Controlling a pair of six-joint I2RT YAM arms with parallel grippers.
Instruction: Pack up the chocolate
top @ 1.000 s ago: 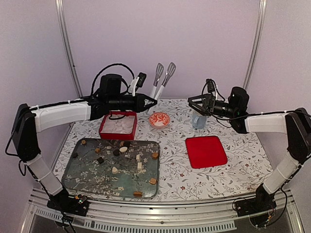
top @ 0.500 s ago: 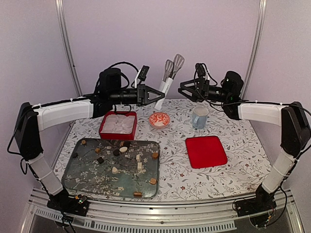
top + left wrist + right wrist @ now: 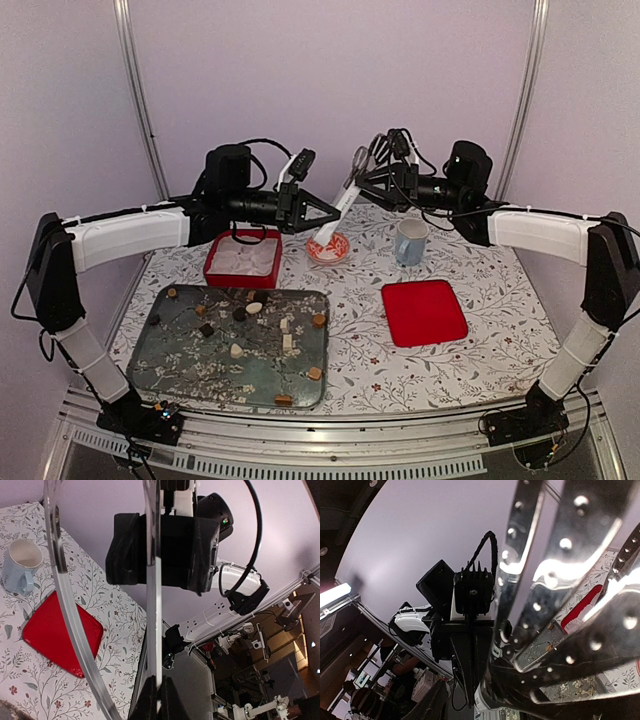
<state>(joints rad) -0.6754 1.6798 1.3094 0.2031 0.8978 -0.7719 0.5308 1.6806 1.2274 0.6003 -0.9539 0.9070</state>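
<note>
At the left front of the flower-patterned surface (image 3: 500,340), a glassy tray (image 3: 180,350). Scattered across it, apart from one another, the chocolate (image 3: 237,350): small dark, caramel and cream-white pieces. Just behind the tray's far edge, a red box (image 3: 243,258) lined with something white.

Behind and to the right of that box, reaching in from the left and raised off the surface, the left gripper (image 3: 318,213). Pressed together on the white handle end of a pair of tongs (image 3: 338,208), which show from the left wrist as two bright metal strips running up out of the dark fingers. Tongs tilted: handle end lower, in the air well above a small red-and-white bowl (image 3: 328,247). Perforated metal heads high and to the right.

At those heads, coming in from the right at much the same height, the right gripper (image 3: 365,182). Shiny heads filling the near view from the right wrist. Cannot tell whether clamped on them or merely spread around them.

Right of the bowl, a pale blue mug (image 3: 410,241), upright. Nearer than the mug, a flat red square (image 3: 424,312), lying on the surface.
</note>
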